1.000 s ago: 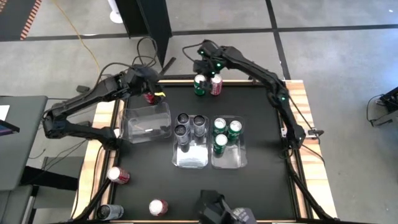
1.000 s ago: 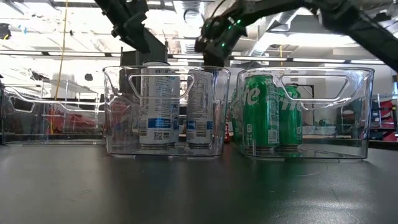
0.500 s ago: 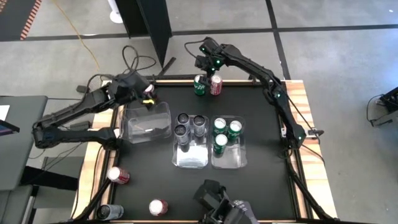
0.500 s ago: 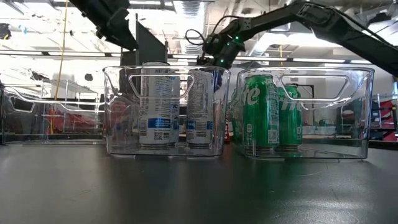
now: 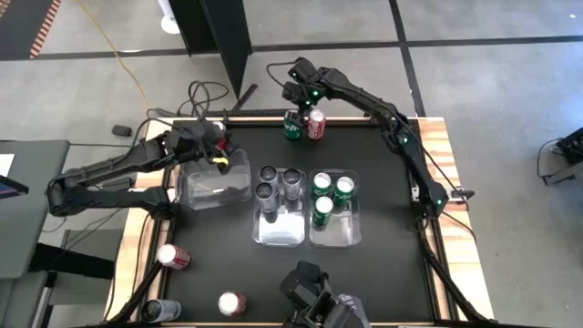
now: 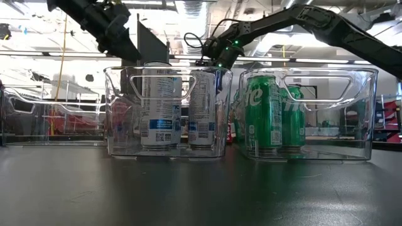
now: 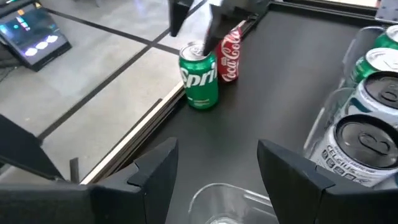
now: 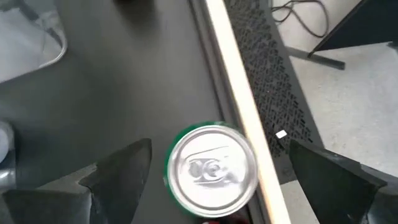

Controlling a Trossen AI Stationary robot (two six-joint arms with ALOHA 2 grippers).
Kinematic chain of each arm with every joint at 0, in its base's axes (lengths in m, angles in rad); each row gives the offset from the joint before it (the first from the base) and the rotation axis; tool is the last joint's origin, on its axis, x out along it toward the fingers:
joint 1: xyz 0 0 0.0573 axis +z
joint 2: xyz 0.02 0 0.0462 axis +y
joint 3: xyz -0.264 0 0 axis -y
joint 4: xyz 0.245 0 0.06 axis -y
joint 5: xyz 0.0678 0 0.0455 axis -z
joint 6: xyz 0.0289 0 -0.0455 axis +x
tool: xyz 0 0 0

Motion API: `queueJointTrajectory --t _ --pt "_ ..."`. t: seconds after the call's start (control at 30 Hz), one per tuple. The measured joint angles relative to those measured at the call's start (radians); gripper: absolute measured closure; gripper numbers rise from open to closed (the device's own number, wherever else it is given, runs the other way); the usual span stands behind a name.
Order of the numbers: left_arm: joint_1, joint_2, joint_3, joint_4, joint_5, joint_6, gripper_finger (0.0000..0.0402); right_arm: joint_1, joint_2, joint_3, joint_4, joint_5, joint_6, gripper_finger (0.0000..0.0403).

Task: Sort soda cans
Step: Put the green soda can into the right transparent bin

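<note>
From above, the black table top (image 5: 383,164) is framed by a pale wooden rim. At the far edge a green can (image 5: 292,127) and a red can (image 5: 316,124) stand touching, just inside the rim. The right gripper (image 5: 293,94) hangs over the green can, jaws wide and empty. The left gripper (image 5: 217,150) sits over the far end of the left clear bin (image 5: 217,179), jaws apart, nothing between them. The middle bin (image 5: 279,211) holds three silver cans (image 5: 279,183) at its far end; the right bin (image 5: 333,216) holds three green cans (image 5: 328,196). Open black surface lies right of the bins. Near the left front corner stand a red can (image 5: 173,257), a dark can (image 5: 160,311) and another red can (image 5: 231,303).

At table height, the silver cans (image 6: 166,107) and green cans (image 6: 269,114) stand upright inside their bins, with bare table in front.

The left wrist view shows its own fingers (image 7: 155,168) spread, with the green Sprite can (image 7: 199,76) and the Coca-Cola can (image 7: 231,51) well beyond, close to the table's edge.

The right wrist view looks straight down on the green can's silvery top (image 8: 211,169), centred between wide fingers (image 8: 121,171), right against the wooden rim (image 8: 239,87).
</note>
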Motion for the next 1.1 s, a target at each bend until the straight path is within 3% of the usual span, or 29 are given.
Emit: queueJointTrajectory --t 0.87,1.1 --pt "-0.060 0.000 0.000 0.012 -0.007 -0.004 0.0186 0.000 0.116 -0.005 0.003 -0.008 0.027 0.0003" --pt "-0.060 0.000 0.000 0.012 -0.007 -0.001 0.0186 -0.001 0.113 -0.005 0.025 -0.019 0.024 0.0033"
